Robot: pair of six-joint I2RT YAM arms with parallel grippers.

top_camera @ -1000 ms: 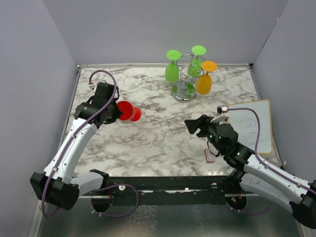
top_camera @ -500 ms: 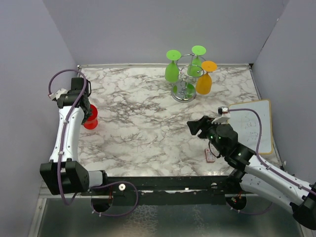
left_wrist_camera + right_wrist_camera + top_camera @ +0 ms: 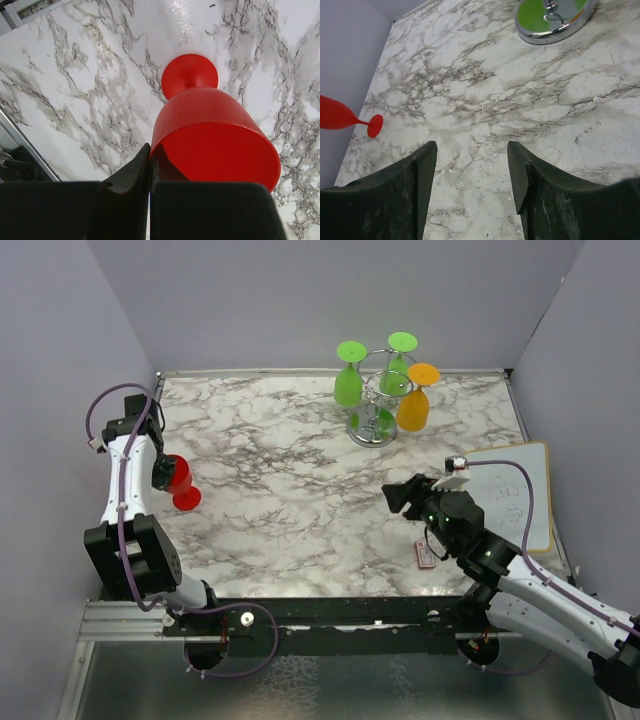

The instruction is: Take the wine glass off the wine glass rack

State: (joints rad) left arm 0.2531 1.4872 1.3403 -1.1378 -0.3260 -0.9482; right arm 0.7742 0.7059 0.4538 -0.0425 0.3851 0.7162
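Observation:
A red wine glass (image 3: 180,478) is at the table's far left edge, tilted, with its foot (image 3: 375,125) down by the marble. My left gripper (image 3: 160,468) is shut on the rim of its bowl (image 3: 210,125), one finger inside and one outside. The wine glass rack (image 3: 376,390), chrome wire on a round base (image 3: 555,22), stands at the back. Two green glasses (image 3: 348,380) and an orange one (image 3: 414,402) hang on it upside down. My right gripper (image 3: 392,495) hovers at the right-centre, open with nothing between its fingers (image 3: 472,150), pointing left across the table.
A white board (image 3: 520,495) lies along the table's right edge. A small pinkish item (image 3: 426,556) sits by the front edge under my right arm. Grey walls close in the left, back and right sides.
My left arm has swung the red glass from the middle-left of the table out to the far left edge. The right gripper's fingers have narrowed a little.

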